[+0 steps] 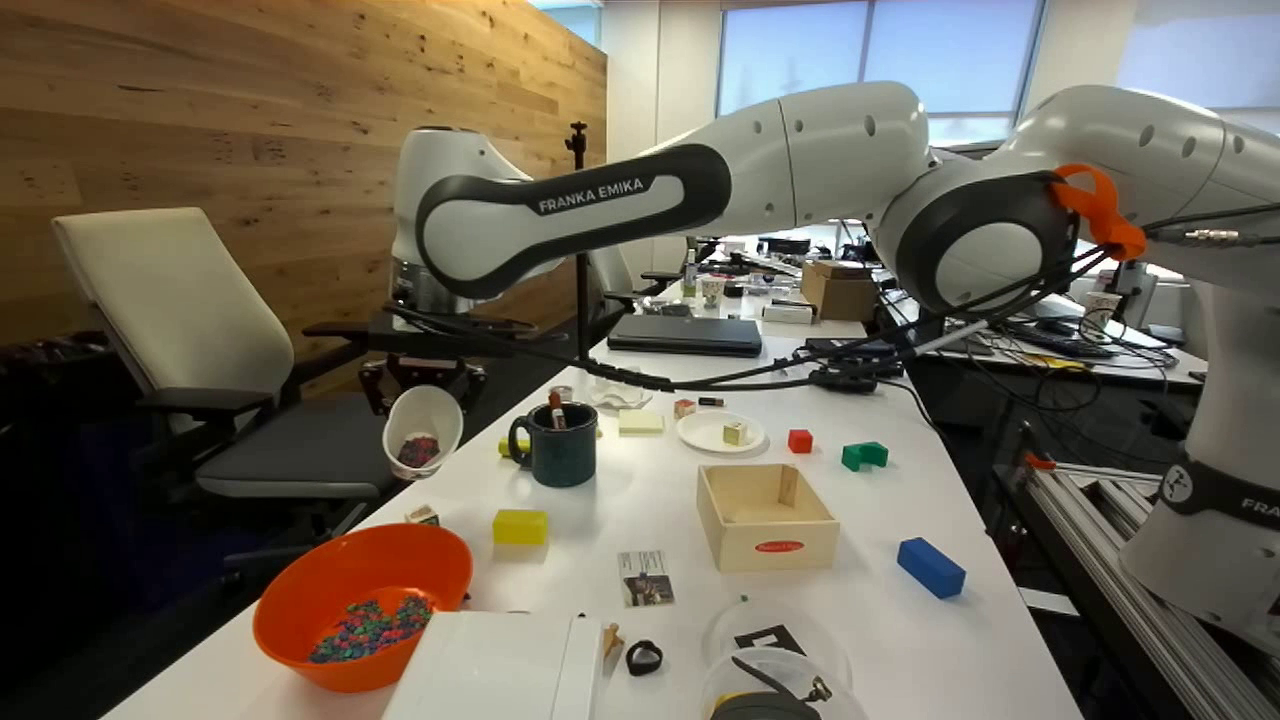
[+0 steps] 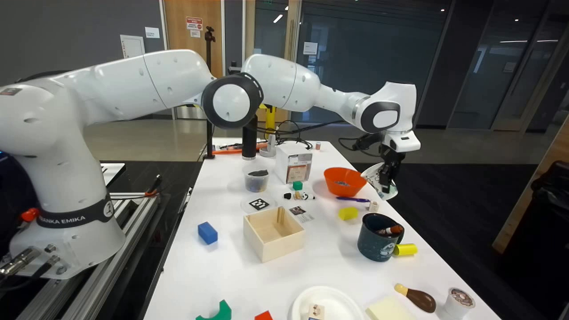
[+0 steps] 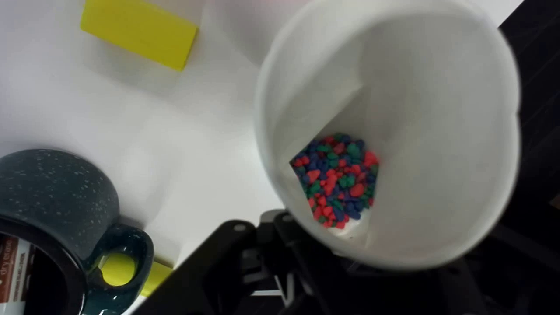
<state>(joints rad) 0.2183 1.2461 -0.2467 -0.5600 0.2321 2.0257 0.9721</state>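
The hand [image 2: 386, 180] stood partway closed, with a white cup [image 3: 437, 109] gripped between its jaws. The cup was held clear of the surface [image 1: 620, 510], near one long edge, and leaned at a tilt; small red, green and blue pebbles [image 3: 341, 183] lay gathered in the bottom of it. Close by and lower down stood an orange bowl [image 1: 320, 555], which held a spread of similar coloured pebbles [image 1: 370, 630]. Near the bowl lay a purple pen [image 2: 352, 199] and a small printed cube [image 2: 373, 206], with a yellow block [image 1: 520, 527] a little farther in. A dark speckled mug [image 1: 565, 455] stood upright near the block, a brown-and-white marker [image 3: 14, 271] leaning inside it, and a yellow cylinder [image 2: 405, 250] lay just beside its handle. Toward the middle of the surface there was a printed card [image 1: 648, 580] and, near that, an open wooden box [image 2: 282, 250]. Well apart from the hand, a blue block [image 1: 931, 568] lay by the opposite edge. A red cube [image 1: 800, 441] and a green arch-shaped block [image 1: 865, 456] sat near a white plate [image 1: 700, 432], on which rested another small cube [image 1: 735, 433]. An office chair [image 1: 180, 300] stood beyond the edge on the cup's side.
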